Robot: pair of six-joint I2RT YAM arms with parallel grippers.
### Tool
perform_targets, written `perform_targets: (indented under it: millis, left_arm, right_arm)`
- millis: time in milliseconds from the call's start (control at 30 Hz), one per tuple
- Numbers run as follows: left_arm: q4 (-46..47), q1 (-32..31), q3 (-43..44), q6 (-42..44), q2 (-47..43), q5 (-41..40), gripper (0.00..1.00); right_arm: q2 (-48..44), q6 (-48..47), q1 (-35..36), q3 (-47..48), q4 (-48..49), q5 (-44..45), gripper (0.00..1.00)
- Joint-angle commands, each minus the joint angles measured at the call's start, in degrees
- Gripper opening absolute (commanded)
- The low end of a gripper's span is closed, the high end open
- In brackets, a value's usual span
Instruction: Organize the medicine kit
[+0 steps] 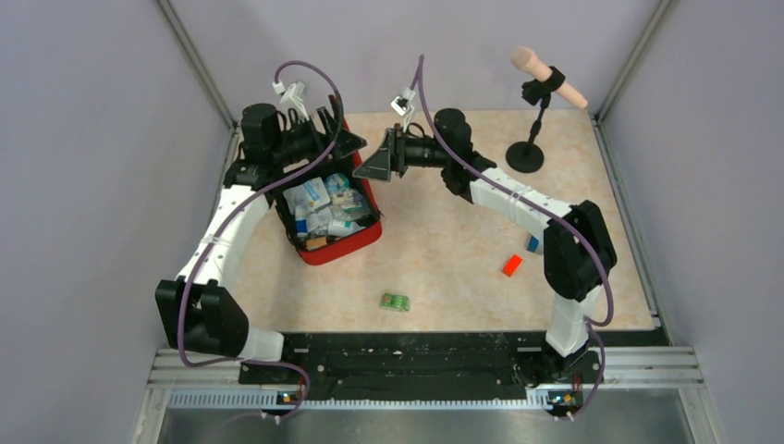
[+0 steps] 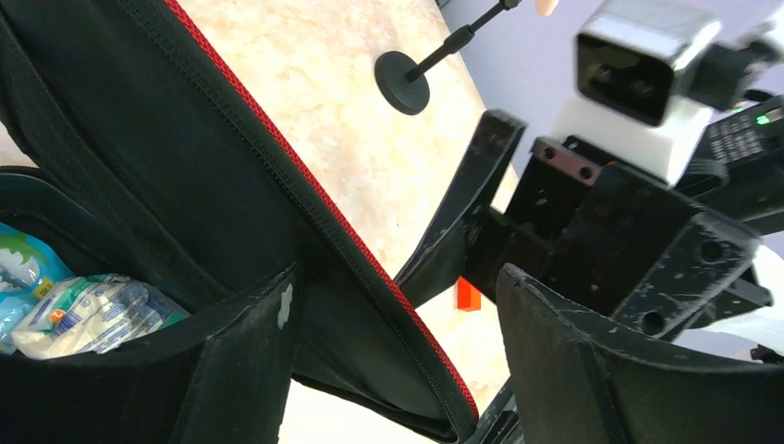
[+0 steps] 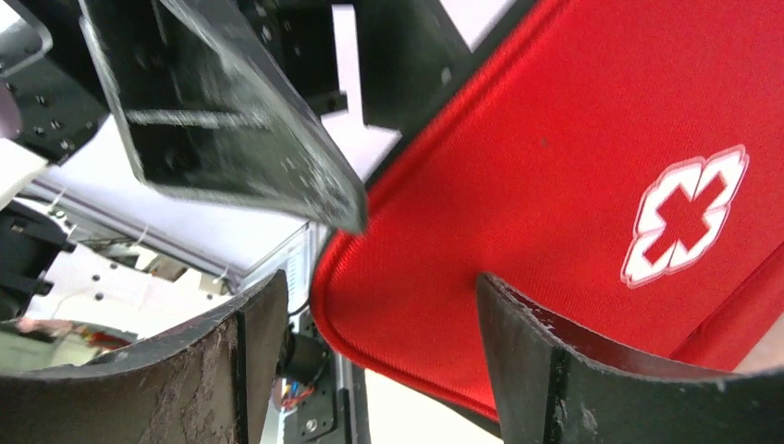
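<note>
A: Step in hand?

B: Lid handling, I'd say. The red soft zippered medicine kit [image 1: 344, 246] lies open just below and on the near side of both grippers. It's packed with white and blue sachets and boxes [image 1: 324, 208]. Its black-lined lid [image 2: 185, 157] stands raised.

A: Left gripper?

B: The left gripper [image 2: 399, 277] has its jaws apart, straddling the lid's red-piped edge. The lining is against or just beside one finger, with a clear gap to the other. Not clamped.

A: Right?

B: The right gripper [image 3: 379, 282] is apart too, around the lid's rounded corner from the outer red side. The white cross emblem [image 3: 684, 217] sits off to its right. There's a gap on one side and no pinch visible. The two grippers face each other, close.

A: Next move needs?

B: Probably both jaws pinching the rim, then swinging the lid together. Shut over the contents or held back, can't tell which. The loose stuff sits well away from the grippers, toward the arm bases: a small green packet [image 1: 396, 302] and a small red block [image 1: 511, 265]. The soft lid could slip out of one jaw.
</note>
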Motion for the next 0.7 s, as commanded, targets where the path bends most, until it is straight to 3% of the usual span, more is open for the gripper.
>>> perform_targets:
  millis: [0,167,233,467,567,667]
  left_arm:
    - [2.6,-0.1,1.3,0.1,-0.1,0.2,0.80]
    - [-7.0,0.0,5.1,11.2,-2.9,-5.5,0.96]
    - [-9.7,0.2,5.8,15.8,-4.9,-8.1,0.99]
    - [-15.1,0.4,6.1,20.3,-9.2,-7.7,0.99]
    - [-16.1,0.4,5.0,21.0,-9.1,-6.2,0.92]
    - [-16.2,1.0,4.0,19.5,-8.3,-9.8,0.83]
  right_arm:
    - [0.4,-8.0,1.7,7.4,-9.1,5.6,0.71]
    - [0.2,-12.9,1.8,8.1,-15.5,11.2,0.65]
    - [0.3,-15.4,1.8,8.7,-17.9,13.2,0.62]
    - [1.2,-19.1,1.9,10.3,-23.1,17.2,0.57]
    - [1.1,-19.9,2.0,10.4,-23.6,17.3,0.51]
    - [0.9,-20.8,2.0,10.3,-23.7,17.2,0.48]
